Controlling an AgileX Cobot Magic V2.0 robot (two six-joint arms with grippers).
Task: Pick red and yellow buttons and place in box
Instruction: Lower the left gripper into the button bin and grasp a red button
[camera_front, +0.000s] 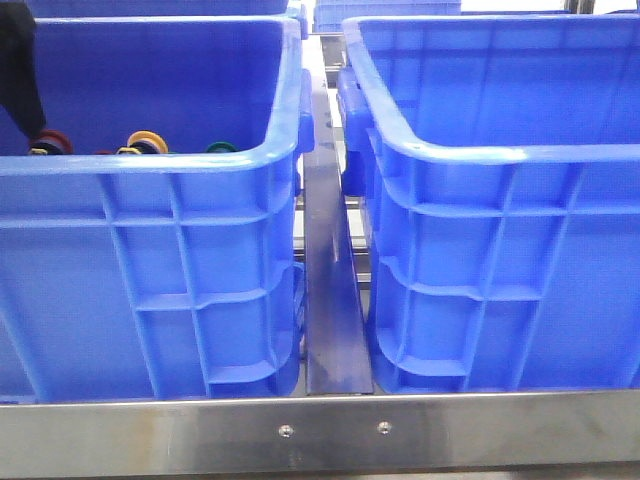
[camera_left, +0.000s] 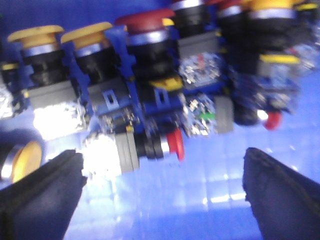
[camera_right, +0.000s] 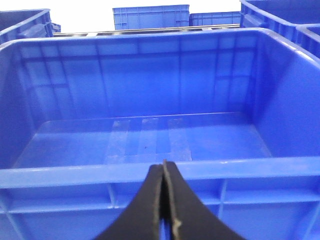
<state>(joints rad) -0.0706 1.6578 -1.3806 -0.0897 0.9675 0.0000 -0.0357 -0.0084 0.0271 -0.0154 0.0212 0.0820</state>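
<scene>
Your left gripper (camera_left: 162, 192) gapes wide with a tipped red button (camera_left: 175, 143) just ahead between its fingers — right gripper (camera_right: 164, 200) pinched closed on nothing, box (camera_right: 150, 172) just beyond

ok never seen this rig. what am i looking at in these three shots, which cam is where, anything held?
It is a two-armed robot, each arm ending in a two-fingered gripper. The front view looks forward over two blue crates side by side: the left crate and the right crate. The other two pictures come from cameras on the wrists.

The left wrist view looks into a blue crate at a pile of push buttons: yellow-capped ones and red-capped ones. One small red button lies on its side between the fingers. The left gripper is open and holds nothing.

The right wrist view faces an empty crate. The right gripper is shut, holding nothing.
</scene>
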